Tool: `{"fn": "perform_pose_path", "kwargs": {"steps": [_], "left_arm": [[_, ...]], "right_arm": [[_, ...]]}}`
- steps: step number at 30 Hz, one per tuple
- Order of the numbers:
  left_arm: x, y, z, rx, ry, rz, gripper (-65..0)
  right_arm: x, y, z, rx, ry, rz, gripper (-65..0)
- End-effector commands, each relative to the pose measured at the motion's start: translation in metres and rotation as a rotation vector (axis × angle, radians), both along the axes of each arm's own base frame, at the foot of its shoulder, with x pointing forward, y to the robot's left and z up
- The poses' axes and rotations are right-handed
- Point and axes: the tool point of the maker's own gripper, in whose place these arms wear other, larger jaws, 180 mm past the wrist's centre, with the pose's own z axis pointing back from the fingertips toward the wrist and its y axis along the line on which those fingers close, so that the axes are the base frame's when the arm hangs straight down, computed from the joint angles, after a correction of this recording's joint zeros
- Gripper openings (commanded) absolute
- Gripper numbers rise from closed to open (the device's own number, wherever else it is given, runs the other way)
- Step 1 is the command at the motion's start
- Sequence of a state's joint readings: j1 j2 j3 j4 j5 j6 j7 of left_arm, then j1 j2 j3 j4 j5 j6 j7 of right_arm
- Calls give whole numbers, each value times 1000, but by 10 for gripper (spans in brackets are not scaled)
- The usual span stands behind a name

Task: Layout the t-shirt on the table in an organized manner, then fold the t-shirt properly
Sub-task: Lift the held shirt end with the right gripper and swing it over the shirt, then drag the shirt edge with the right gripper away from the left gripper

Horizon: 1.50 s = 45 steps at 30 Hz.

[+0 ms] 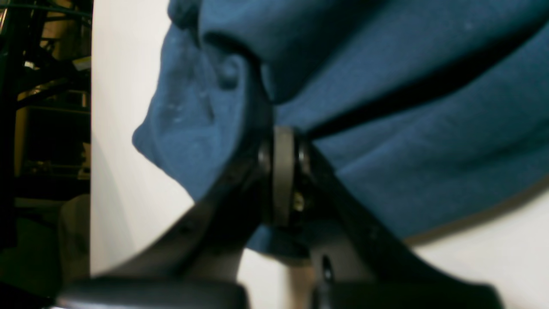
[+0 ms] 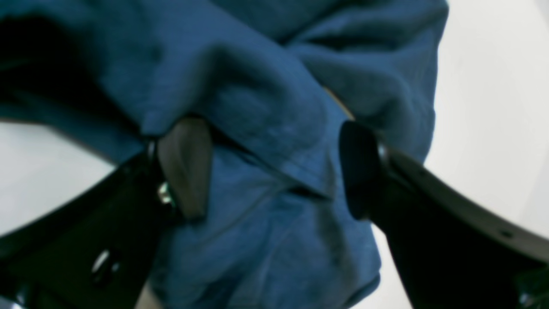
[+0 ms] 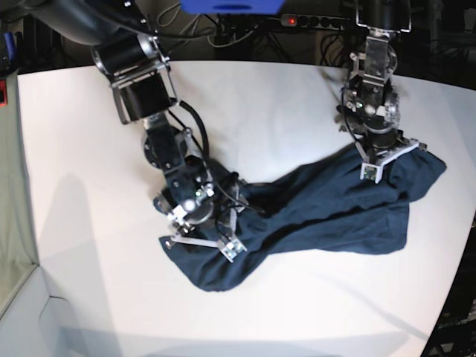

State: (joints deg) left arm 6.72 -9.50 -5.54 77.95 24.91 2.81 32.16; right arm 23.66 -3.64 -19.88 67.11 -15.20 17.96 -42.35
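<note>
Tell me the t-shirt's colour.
Dark navy blue, plain; the t-shirt shows best in the base view, crumpled on the white table.

Blue box [image 3: 232, 6] at far edge; power strip [image 3: 316, 20] with red light beside it.

Bright, even overhead light, soft shadows on the table [image 3: 297, 97]; both wrist views blurred.

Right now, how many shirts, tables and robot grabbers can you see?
Shirts: 1, the blue shirt, crumpled.
Tables: 1, the white table.
Grabbers: 2. The left gripper is pinched shut on the shirt; the right gripper is open over the shirt's other end.
Total: 4 things.
</note>
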Motion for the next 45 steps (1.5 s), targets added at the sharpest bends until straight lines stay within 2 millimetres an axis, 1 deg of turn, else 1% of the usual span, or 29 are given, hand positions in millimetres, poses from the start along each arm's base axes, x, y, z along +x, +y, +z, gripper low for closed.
{"fn": "perform_pose_path", "kwargs": {"steps": [1,3,4,5,6,9,11,12,13,14,15,16,17,19,23,25,27,28,30,31,33,36,40,43,45], "left_arm": [[-18,-9,-20,-61,99,5,-645],[-19,-9,-21,-61,103,6,-645],[-20,-8,-22,-61,105,8,-645],[-20,-9,-22,-63,105,8,-645],[-20,-9,-22,-63,105,8,-645],[-18,-8,-21,-62,101,9,-645],[-18,-8,-21,-62,101,10,-645],[-18,-8,-21,-62,101,10,-645],[-17,-9,-19,-62,96,9,-645],[-18,-9,-19,-62,96,9,-645],[-18,-8,-19,-62,96,11,-645],[-18,-7,-19,-62,95,14,-645],[-19,-7,-19,-62,95,13,-645],[-13,-8,-9,-66,64,11,-645],[3,-14,21,-68,-28,-7,-645],[6,-15,30,-67,-54,-11,-645],[10,-18,43,-66,-89,-21,-645],[12,-19,48,-66,-104,-25,-645],[15,-20,55,-64,-123,-30,-645],[16,-20,59,-63,-133,-33,-645],[13,-20,64,-56,-142,-38,-645],[12,-20,72,-52,-163,-46,-645],[9,-19,79,-47,-179,-46,-645],[11,-10,91,-49,-214,-14,-645],[13,-10,92,-52,-220,-10,-645]], "right_arm": [[17,5,23,18,-67,1,-194],[19,7,27,33,-88,10,-229],[20,8,28,36,-96,13,-262],[20,9,29,39,-101,15,-318],[20,9,29,40,-101,15,-381],[20,9,29,38,-101,15,-640],[20,7,29,35,-102,14,-650],[20,6,31,34,-108,13,-638],[20,6,35,39,-121,11,-650],[16,7,37,46,-131,12,-650],[14,6,45,53,-155,12,-650],[12,-1,55,51,-191,8,-650],[7,-4,66,59,-228,9,-650],[-4,-3,85,85,-288,13,-650],[-30,-14,124,99,-390,5,-650],[-44,-16,142,111,-427,-3,-650],[-61,-24,153,104,-447,-10,-650],[-69,-27,153,101,-443,-12,-650],[-82,-29,139,93,-402,-13,-650],[-89,-32,128,84,-372,-15,-650],[-110,-43,99,43,-294,-10,-650],[-141,-47,68,28,-194,-5,-650],[-181,-47,35,21,-69,-7,-650],[-207,-47,17,16,6,2,-650],[-222,-51,8,4,45,9,-650]]}}
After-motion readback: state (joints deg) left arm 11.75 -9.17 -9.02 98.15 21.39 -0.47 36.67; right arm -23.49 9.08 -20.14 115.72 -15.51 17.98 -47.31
